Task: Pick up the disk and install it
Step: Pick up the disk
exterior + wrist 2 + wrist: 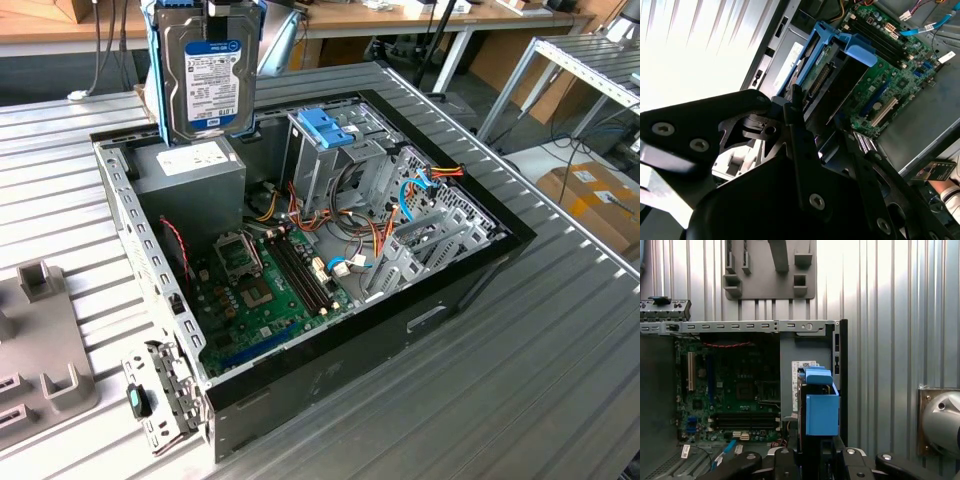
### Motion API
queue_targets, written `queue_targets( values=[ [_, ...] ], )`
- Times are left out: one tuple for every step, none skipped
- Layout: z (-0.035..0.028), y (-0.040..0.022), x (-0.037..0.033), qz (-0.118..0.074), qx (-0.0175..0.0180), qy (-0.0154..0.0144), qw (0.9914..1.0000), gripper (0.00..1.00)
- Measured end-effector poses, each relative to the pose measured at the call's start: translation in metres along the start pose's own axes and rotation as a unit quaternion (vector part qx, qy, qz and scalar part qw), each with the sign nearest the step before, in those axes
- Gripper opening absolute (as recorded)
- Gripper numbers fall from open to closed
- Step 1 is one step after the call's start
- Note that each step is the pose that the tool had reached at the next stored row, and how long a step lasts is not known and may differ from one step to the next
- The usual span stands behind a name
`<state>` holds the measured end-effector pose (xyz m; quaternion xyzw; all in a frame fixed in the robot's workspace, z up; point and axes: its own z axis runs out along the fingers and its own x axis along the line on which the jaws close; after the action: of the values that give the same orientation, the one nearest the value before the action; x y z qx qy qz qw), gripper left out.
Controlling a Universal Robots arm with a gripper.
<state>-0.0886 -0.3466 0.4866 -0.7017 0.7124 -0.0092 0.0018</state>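
The disk point(208, 80) hangs upright in the air with its white and blue label facing the exterior view and light blue rails along both sides. It is over the back corner of the open computer case point(455, 290), just above the grey power supply box point(195, 175). My gripper point(226, 8) holds it from above at the top edge of that view. In both wrist views the black fingers point(796, 107) are shut on the disk point(827, 75), which appears edge-on with its blue rail point(821, 407) between the gripper point(815, 456) and the case below.
Inside the case are a metal drive cage with a blue latch point(325, 128), the green motherboard point(260, 285) and loose coloured cables point(400, 200). A grey fixture plate point(40, 345) lies on the ribbed metal table at the exterior view's left. A removed bracket point(160, 400) leans at the case's front corner.
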Motion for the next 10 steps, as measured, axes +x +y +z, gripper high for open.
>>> queue_targets(
  values=[
    [0.0,-0.0012,-0.0001,0.0,0.0,0.0,1.0,0.35],
    [0.0001,-0.003,-0.0001,0.0,0.0,0.0,1.0,0.35],
    [0.0002,-0.0046,-0.0002,0.0,0.0,0.0,1.0,0.35],
    [0.0001,-0.0055,-0.0002,0.0,0.0,0.0,1.0,0.35],
    [0.0002,-0.0065,-0.0003,0.0,0.0,0.0,1.0,0.35],
    [0.0002,-0.008,-0.0004,0.0,0.0,0.0,1.0,0.35],
    [0.0003,-0.0098,-0.0005,0.0,0.0,0.0,1.0,0.35],
    [0.0003,-0.0114,-0.0006,0.0,0.0,0.0,1.0,0.35],
    [0.0003,-0.0124,-0.0007,0.0,0.0,0.0,1.0,0.35],
    [0.0004,-0.014,-0.0009,0.0,0.0,0.0,1.0,0.35]
  ],
)
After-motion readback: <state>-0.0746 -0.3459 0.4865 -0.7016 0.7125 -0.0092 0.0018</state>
